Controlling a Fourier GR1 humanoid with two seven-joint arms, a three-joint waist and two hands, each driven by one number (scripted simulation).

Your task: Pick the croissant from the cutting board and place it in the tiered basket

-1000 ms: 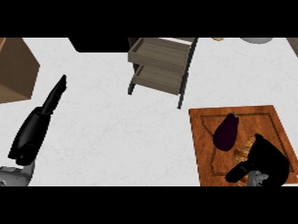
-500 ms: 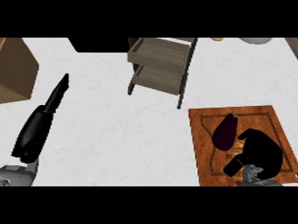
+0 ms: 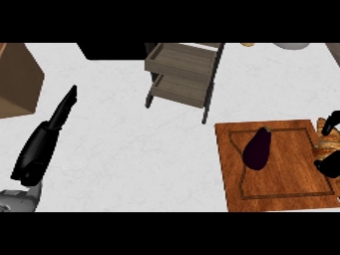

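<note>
Right hand (image 3: 339, 162): at the view's right edge, partly cut off; fingers above and thumb below curl round the croissant (image 3: 332, 142). Croissant sits inside that grasp, at the right rim of the cutting board (image 3: 275, 187); cannot tell whether it rests on the wood or is clear of it.

Aubergine (image 3: 257, 148): dark purple, lying lengthwise on the board, left of the hand, not touching it.

Tiered basket (image 3: 181, 74): grey, beyond the board's far left corner, apart from it.

Left hand (image 3: 44, 137): well off to the left over the white counter (image 3: 128, 149), fingers straight, holding nothing. Brown box (image 3: 7, 79) at far left.
</note>
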